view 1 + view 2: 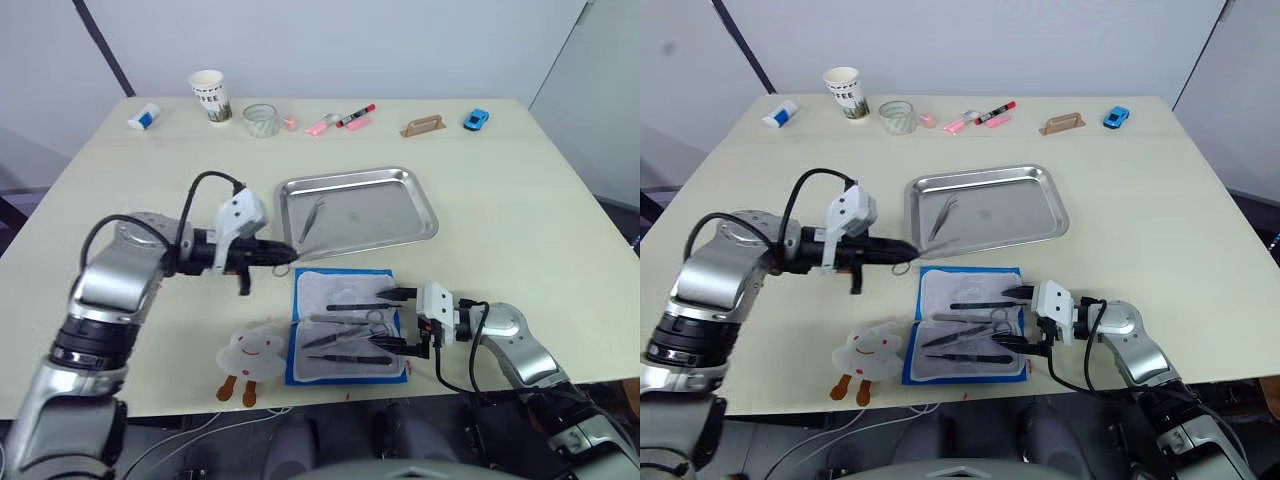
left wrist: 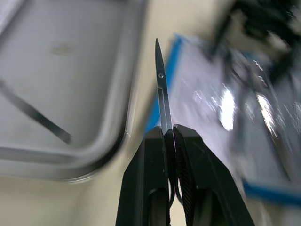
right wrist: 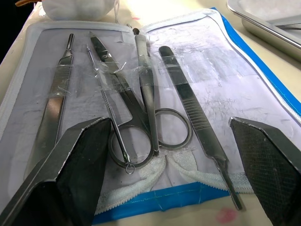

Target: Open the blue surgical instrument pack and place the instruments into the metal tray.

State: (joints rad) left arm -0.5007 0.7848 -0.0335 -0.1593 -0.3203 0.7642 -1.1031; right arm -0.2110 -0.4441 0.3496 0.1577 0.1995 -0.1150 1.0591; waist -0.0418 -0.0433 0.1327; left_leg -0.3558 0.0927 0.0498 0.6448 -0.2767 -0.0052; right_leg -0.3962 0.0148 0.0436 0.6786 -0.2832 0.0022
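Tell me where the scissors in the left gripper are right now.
The scissors are clamped in the left gripper, held at the tray's near-left corner, just above the open pack.

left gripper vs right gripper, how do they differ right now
The left gripper is shut on a pair of scissors, near the metal tray. The right gripper is open and empty, at the opened blue surgical instrument pack. Both have two black fingers.

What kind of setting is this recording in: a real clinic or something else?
Probably a lab or demo room, not a clinic: a plain beige table against bare walls, with a plush toy, a toy car and a paper cup beside the metal tray.
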